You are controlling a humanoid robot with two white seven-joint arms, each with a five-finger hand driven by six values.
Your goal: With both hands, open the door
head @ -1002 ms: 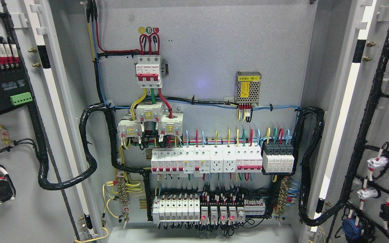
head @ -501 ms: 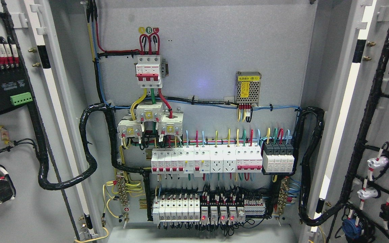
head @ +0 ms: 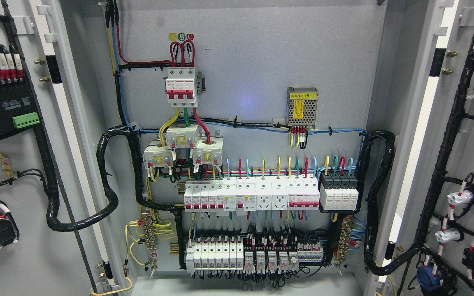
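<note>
A grey electrical cabinet fills the head view with both doors swung wide. The left door (head: 19,267) shows its inner face at the left edge, carrying a black module and wiring. The right door (head: 473,164) stands open at the right edge, with black cable looms and white lamp sockets on its inner face. Between them the back panel (head: 261,61) is exposed. Neither of my hands or arms shows anywhere in the picture.
On the back panel sit a red-and-white main breaker (head: 181,86), a small meshed power supply (head: 301,106), a row of white breakers (head: 251,196) and a lower row of relays (head: 257,255). Thick black cable looms (head: 107,181) run from both doors into the cabinet.
The small red lights on the lower relays, lit in both earlier frames, are now dark. Doors and wiring have not moved.
</note>
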